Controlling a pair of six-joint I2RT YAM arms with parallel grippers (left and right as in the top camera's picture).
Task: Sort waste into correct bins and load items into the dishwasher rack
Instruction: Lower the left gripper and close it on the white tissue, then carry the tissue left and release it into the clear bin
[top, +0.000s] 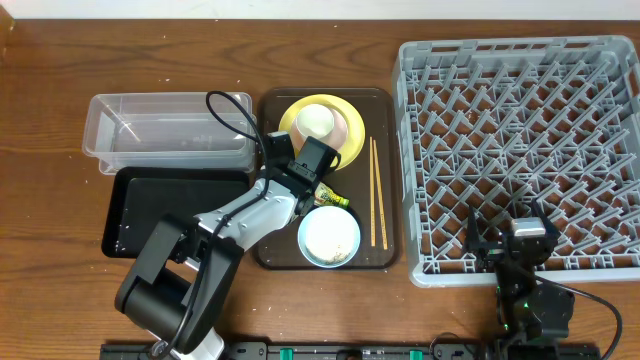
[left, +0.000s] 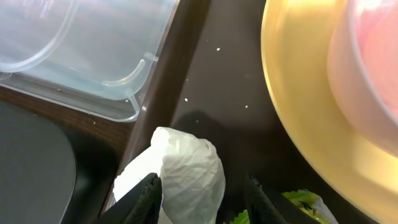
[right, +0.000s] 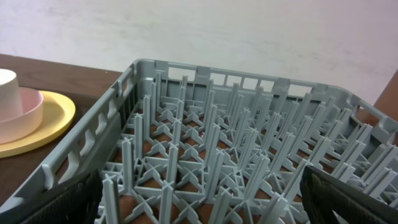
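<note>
Wooden table (top: 60, 60), pale wall (right: 249, 31) behind, left jaws spread astride crumpled tissue (left: 186, 171), right jaws wide over rack (right: 186, 67).

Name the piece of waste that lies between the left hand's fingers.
The crumpled white tissue: it sits between the fingers of the left hand, while the green-and-yellow wrapper lies outside them.

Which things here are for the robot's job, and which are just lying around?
For the job: tissue, wrapper, plate, bowl, cup, chopsticks, tub, black tray, rack.
Just there: brown tray, table.
</note>
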